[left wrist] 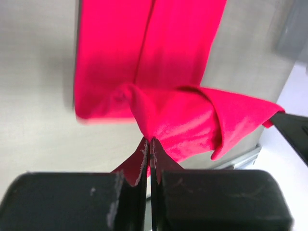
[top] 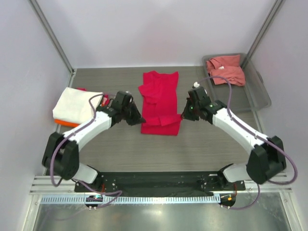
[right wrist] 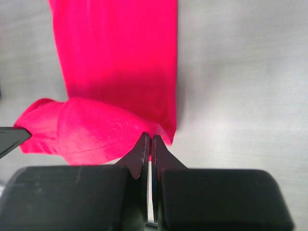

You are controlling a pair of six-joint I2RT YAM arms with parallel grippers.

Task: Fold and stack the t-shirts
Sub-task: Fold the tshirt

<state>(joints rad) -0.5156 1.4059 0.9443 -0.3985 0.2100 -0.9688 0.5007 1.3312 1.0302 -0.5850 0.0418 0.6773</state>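
Holding the crimson t-shirt [top: 160,102] by its near hem, I have it lying lengthwise in the middle of the table [top: 115,144], partly folded. The left gripper [left wrist: 148,144] is clamped on one near corner and the right gripper [right wrist: 149,140] is pinched on the other. Both bites look thin. My worry: lift unevenly and a corner slips free, or the fold lands skewed. Swinging left could brush the cream-white t-shirt [top: 76,105] stacked on the orange one [top: 65,123]. The salmon-pink t-shirt [top: 225,69] sits in the grey tray [top: 260,98], well apart.
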